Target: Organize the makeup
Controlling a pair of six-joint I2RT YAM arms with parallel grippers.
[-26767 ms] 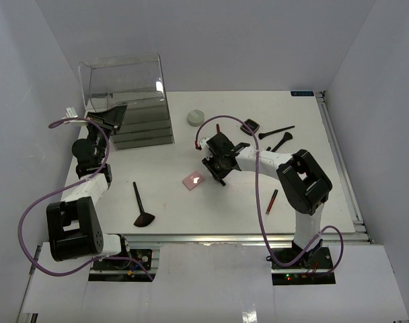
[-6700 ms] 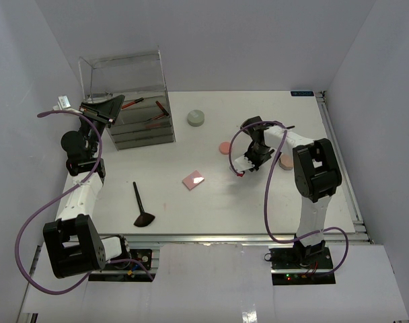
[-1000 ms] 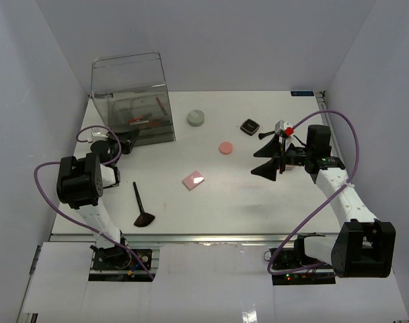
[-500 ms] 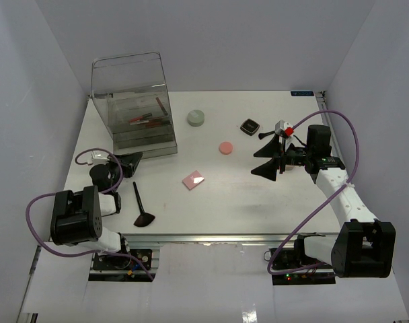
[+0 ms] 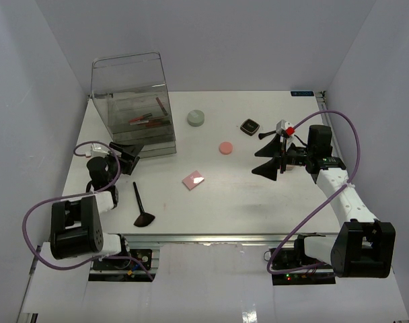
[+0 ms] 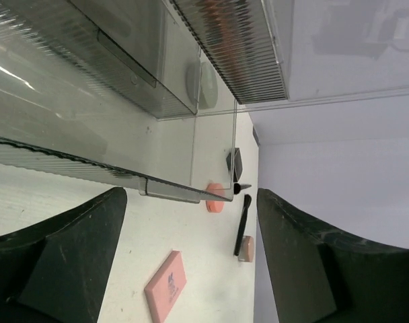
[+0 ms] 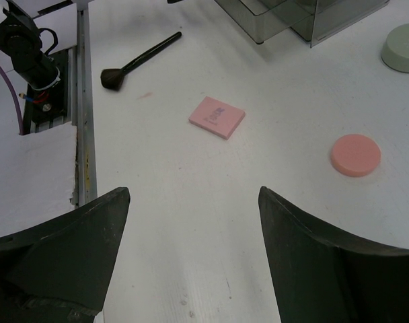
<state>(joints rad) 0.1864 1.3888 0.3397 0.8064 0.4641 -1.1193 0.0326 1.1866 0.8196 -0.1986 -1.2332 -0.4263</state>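
Note:
The makeup lies spread over the white table. A pink square compact lies mid-table and a pink disc lies beyond it. A grey round jar and a black square compact sit farther back. A black-handled brush lies near the front left. Red-and-black sticks lie inside the clear drawer box. A second brush and a beige puff show in the left wrist view. My left gripper is open and empty beside the box's front corner. My right gripper hangs open and empty right of the disc.
The tall drawer box stands at the back left, its ribbed drawer fronts close to my left gripper. A metal rail runs along the table's front edge. Grey walls close in the table on three sides.
My left gripper has gone from shut to open, coming down towards the box's front corner. The right arm has risen and moved to the right.

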